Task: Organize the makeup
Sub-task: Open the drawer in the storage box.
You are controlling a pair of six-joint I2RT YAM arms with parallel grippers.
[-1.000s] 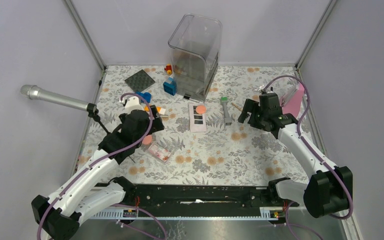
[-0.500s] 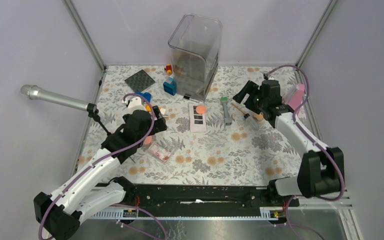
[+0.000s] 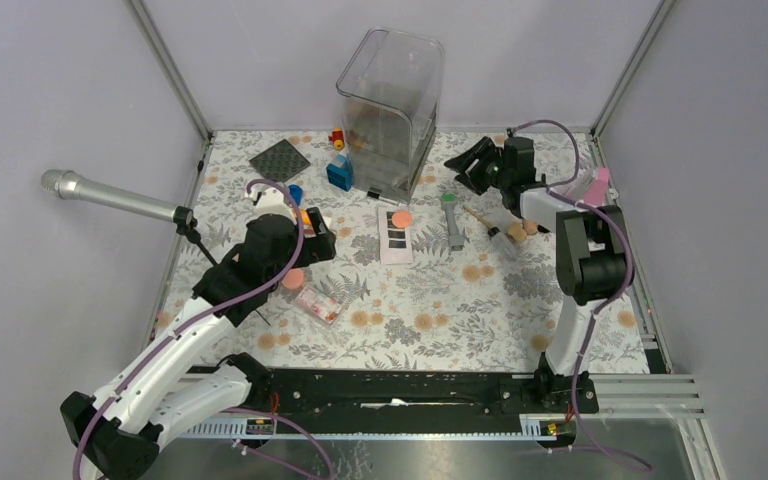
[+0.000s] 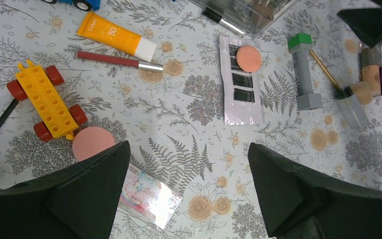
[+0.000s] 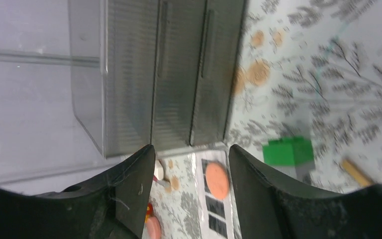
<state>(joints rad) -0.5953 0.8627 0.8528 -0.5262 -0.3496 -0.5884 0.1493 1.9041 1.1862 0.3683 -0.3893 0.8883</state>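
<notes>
**Right arm leaves the brush empty-handed**

The right gripper (image 3: 460,165) has swung away from the tan-handled brush (image 3: 482,218) toward the back of the table (image 3: 440,300), and it now faces the clear organizer (image 3: 390,100). Its jaws have narrowed on the way, but they stand apart with nothing between them. I judge that no makeup was carried, so the sorting has hardly begun.

The left gripper (image 4: 186,149) is spread wide and hovers over a loose coral disc (image 4: 92,143) and the clear pink-shade palette (image 4: 149,196), grasping neither.

The grey tube with green cap (image 4: 303,69) lies flat mid-table, near the white palette (image 4: 241,94). That palette has dark squares and bears a second disc (image 4: 248,58).
</notes>
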